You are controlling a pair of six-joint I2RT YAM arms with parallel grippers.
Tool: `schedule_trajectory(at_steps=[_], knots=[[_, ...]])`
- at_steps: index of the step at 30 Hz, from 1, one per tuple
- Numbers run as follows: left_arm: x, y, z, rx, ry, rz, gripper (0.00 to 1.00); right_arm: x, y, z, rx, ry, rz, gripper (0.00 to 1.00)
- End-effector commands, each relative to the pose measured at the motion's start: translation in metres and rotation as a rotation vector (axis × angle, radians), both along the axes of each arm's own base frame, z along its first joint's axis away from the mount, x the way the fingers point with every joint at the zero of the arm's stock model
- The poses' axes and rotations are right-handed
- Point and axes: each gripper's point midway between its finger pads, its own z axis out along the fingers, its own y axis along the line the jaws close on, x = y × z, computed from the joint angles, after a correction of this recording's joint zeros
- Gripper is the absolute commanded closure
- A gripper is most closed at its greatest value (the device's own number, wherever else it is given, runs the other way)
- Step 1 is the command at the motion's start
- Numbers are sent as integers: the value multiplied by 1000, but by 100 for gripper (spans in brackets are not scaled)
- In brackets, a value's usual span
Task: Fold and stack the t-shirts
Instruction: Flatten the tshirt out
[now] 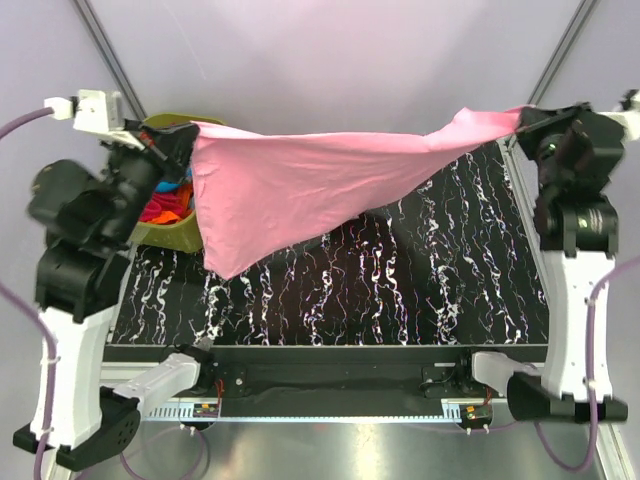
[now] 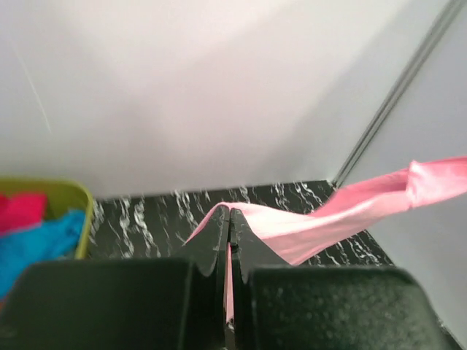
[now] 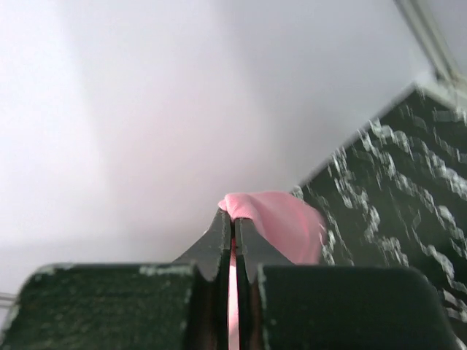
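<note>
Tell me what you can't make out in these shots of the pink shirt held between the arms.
- Top view: the bin and the shirts in it are mostly hidden by the left arm and the pink shirt; count unclear.
- Left wrist view: the bin runs off the left edge.
- Right wrist view: only a fold of the shirt shows past the right gripper.

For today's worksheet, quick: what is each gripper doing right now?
Left gripper: shut on the light pink t-shirt.
Right gripper: shut on the same t-shirt.
</note>
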Motion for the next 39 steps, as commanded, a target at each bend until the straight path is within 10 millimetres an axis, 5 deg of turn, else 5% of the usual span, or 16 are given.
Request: schedule_trajectory(at_steps=[1,6,9,13,17,19,26,31,36,37,39], knots=[[-53,5,55,112,-229,-64,100,-73,-23,107,-86,-366,-146,100],[-115,9,90,91,-371,-138,100,-169,-28,179,-202,-619,-226,100],[-149,14,106,50,-438,-164,100,-215,-27,207,-236,-722,-252,100],[-174,20,106,21,-473,-177,100,-249,-19,224,-269,-796,-232,100],[-161,18,87,24,-425,-169,100,-248,-15,226,-275,-804,-210,100],[-140,16,67,35,-367,-148,100,-233,-15,220,-278,-776,-202,100],[-43,4,-7,79,-175,-54,100,-120,-20,158,-299,-567,-172,100],[53,-10,-98,184,23,19,100,-30,-26,88,-325,-423,-154,100],[145,-16,-174,273,135,80,100,81,-32,-6,-349,-266,-132,100],[172,-18,-208,297,207,83,100,114,-34,-43,-347,-194,-122,100],[205,-13,-227,295,225,101,100,143,-35,-61,-354,-180,-116,100]])
